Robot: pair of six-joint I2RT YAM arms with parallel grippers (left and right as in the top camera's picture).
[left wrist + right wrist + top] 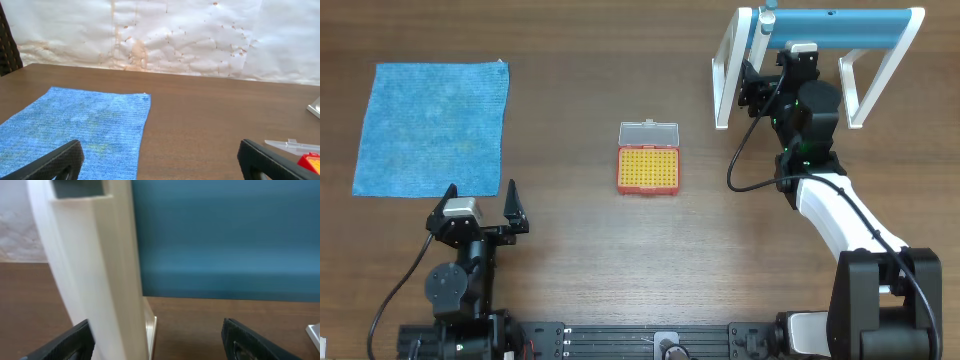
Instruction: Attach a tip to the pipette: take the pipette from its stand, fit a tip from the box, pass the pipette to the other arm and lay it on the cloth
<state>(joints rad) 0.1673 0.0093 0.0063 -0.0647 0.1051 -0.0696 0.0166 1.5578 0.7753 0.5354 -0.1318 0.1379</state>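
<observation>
Two pincers gape: the right pincer [751,90] close against the stand [840,28], where the pipette [767,17] hangs mostly hidden; the left pincer [480,192] beside the cloth [430,125]. Pipette likely light, rigid, slick: grip its body.

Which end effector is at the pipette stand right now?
The right end effector, at the stand, by its white upright; the left end effector sits near the blue cloth.

Tip box [311,161] cut by picture edge; stand [107,275] blurred, cropped; individual tips [648,168] too small.
</observation>
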